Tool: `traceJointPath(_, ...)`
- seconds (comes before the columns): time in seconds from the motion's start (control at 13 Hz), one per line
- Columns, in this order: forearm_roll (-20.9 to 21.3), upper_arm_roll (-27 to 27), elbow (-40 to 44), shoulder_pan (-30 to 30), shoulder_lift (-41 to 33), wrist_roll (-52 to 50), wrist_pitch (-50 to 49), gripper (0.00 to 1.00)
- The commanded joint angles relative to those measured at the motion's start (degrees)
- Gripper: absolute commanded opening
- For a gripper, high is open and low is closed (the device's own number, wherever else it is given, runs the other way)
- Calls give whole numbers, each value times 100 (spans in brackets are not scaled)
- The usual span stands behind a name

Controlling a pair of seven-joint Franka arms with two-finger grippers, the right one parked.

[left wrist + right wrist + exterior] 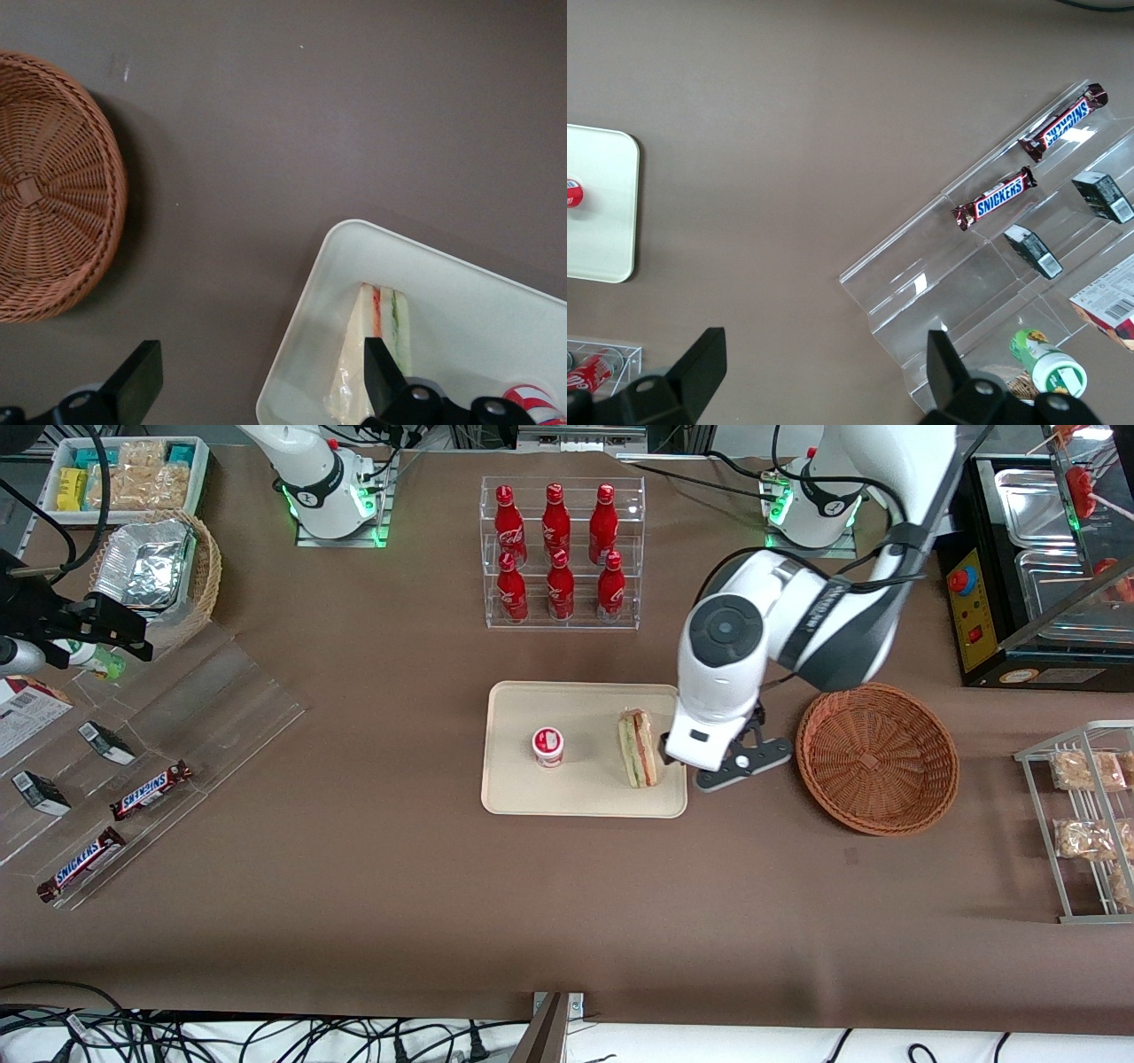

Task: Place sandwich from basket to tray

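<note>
Sandwich [639,747] lies on the tray [523,797], long axis toward me; my claw [673,766] (fingers apart, empty) hovers beside it, basket-side.

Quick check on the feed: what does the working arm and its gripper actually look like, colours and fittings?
The working left arm is glossy white with dark grey joint bands and a round dark grey cap. Black cables run along it, and its base glows green. The gripper, over the tray's edge beside the sandwich, has black angular fingers.
</note>
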Motion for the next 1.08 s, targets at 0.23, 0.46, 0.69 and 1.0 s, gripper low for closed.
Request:
traceJointPath(0.23, -552, -62, 364, 974, -321, 1747, -845, 100)
traceJointPath(0.46, -789, 87, 365, 1423, -576, 3038, -1136, 100)
traceJointPath(0.69, -1034, 814, 365, 1363, -760, 4234, -1347, 100)
traceJointPath(1.0, -1799, 1975, 365, 1161, -822, 5992, -1471, 100)
